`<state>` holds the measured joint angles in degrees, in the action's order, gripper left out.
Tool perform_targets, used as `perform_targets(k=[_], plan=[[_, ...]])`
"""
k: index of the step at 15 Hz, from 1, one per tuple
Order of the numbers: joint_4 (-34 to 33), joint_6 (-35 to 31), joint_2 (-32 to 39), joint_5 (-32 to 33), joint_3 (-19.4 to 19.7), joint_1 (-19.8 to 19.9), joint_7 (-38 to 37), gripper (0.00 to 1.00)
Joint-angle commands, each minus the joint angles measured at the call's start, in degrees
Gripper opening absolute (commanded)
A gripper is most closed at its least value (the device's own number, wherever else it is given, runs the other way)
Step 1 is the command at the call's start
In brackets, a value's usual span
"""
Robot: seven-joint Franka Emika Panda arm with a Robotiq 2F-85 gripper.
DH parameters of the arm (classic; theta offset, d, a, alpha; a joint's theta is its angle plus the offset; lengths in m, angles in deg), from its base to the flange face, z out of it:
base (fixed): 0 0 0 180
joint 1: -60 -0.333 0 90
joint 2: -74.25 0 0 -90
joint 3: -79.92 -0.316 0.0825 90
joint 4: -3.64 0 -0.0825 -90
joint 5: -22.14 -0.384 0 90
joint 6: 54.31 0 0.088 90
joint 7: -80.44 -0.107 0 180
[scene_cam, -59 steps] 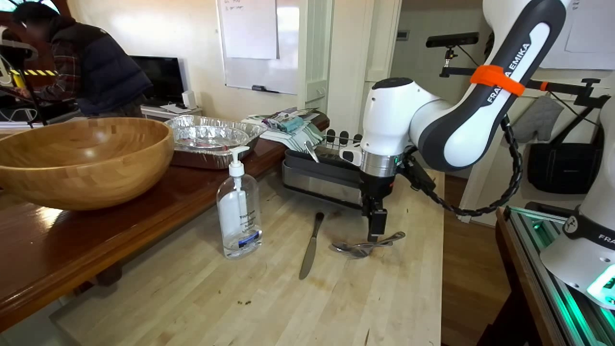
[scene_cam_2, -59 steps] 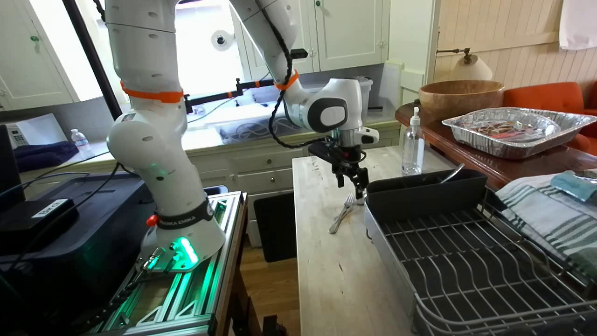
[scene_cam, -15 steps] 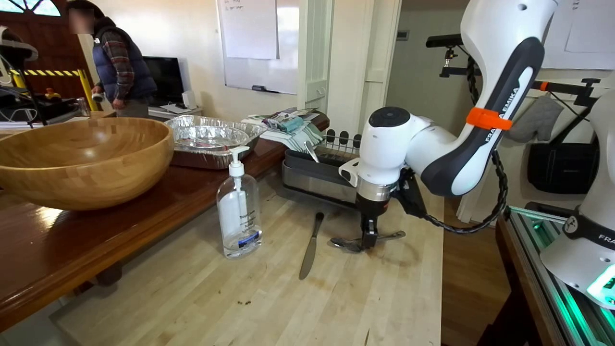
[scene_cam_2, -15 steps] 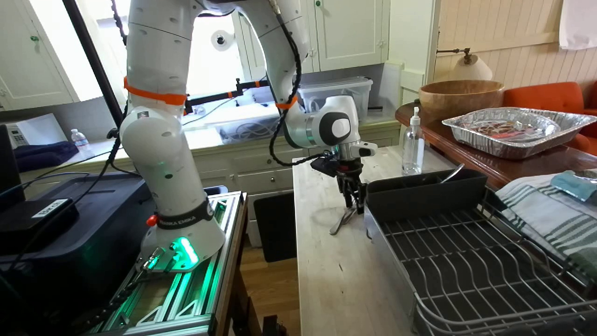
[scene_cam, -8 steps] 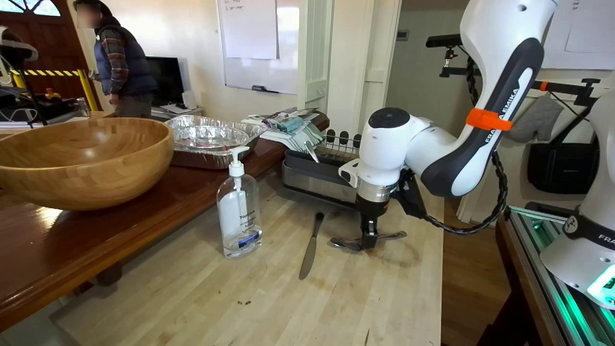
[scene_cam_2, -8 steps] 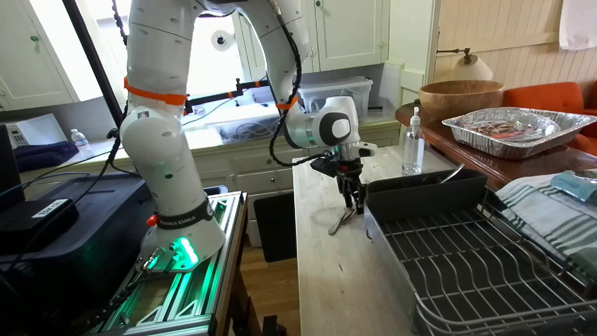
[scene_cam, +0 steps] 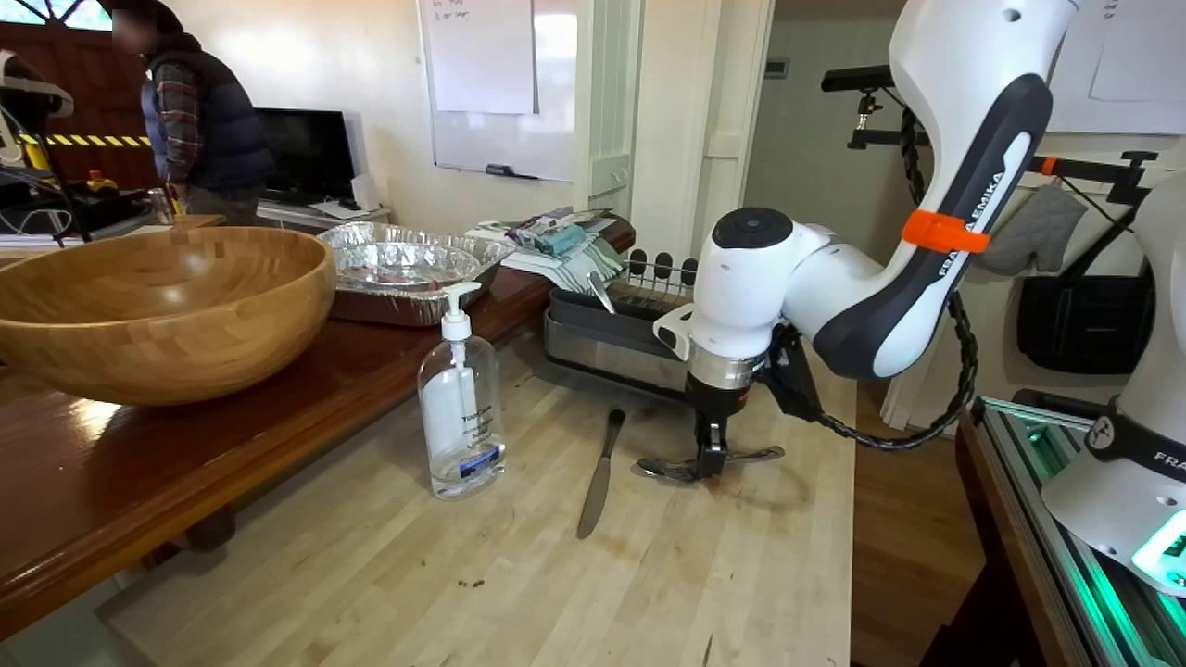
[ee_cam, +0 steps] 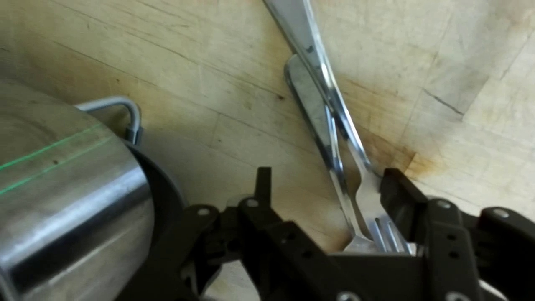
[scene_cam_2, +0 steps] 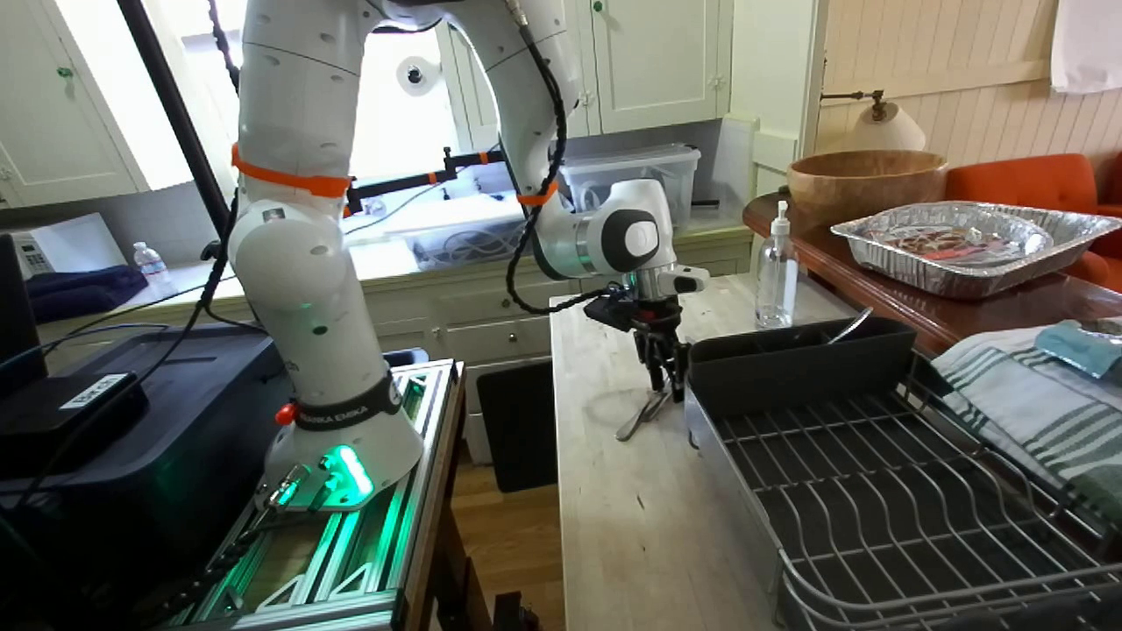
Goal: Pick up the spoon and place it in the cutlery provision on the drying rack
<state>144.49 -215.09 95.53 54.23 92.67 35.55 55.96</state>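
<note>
Legibly, arm collar: "FRANKA EMIKA"; pincer parted around 1 spoon, 1 fork

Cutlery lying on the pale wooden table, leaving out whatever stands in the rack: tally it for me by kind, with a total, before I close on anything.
Spoon: 1, partly under the fork
Fork: 1
Knife: 1, lying apart
Total: 3

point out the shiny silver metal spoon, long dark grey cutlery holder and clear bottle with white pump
Silver metal spoon (ee_cam: 328,142), in the wrist view: the handle.
Dark grey cutlery holder (scene_cam_2: 793,375), in an exterior view: its long wall.
Clear bottle (scene_cam: 461,412), in an exterior view: the body.
</note>
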Motion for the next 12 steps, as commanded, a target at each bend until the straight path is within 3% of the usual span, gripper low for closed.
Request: perform_targets(k=[1,12], plan=[[0.2,-1.1,0.2,2.8,2.2,-2.0,-3.1,0.71],[0.1,-1.2,-0.1,3.7,4.4,-4.6,-4.6,0.68]])
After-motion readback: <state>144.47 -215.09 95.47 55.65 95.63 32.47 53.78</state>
